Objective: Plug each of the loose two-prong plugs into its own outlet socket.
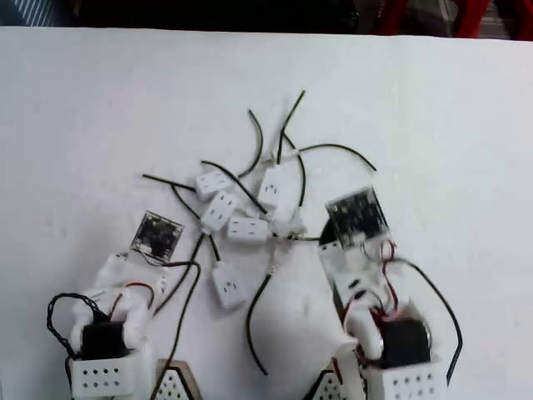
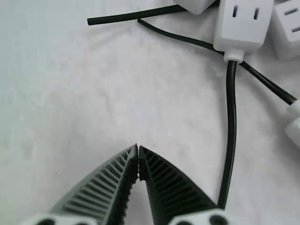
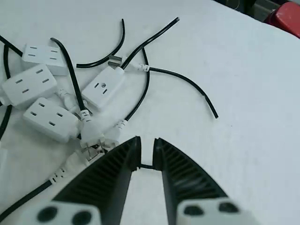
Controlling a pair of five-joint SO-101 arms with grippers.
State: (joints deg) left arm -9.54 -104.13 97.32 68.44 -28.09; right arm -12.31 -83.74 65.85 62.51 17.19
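High view: white sockets and black cords are heaped at the middle of the table, and no plug appears to be seated yet. A loose plug lies just beside the right gripper, whose fingers are slightly parted and empty. The left gripper is clenched on nothing.

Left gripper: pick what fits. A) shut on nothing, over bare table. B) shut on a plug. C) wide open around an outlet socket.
A: the left gripper is shut, fingertips meeting with nothing between them, over bare table; the nearest outlet socket lies apart from it.
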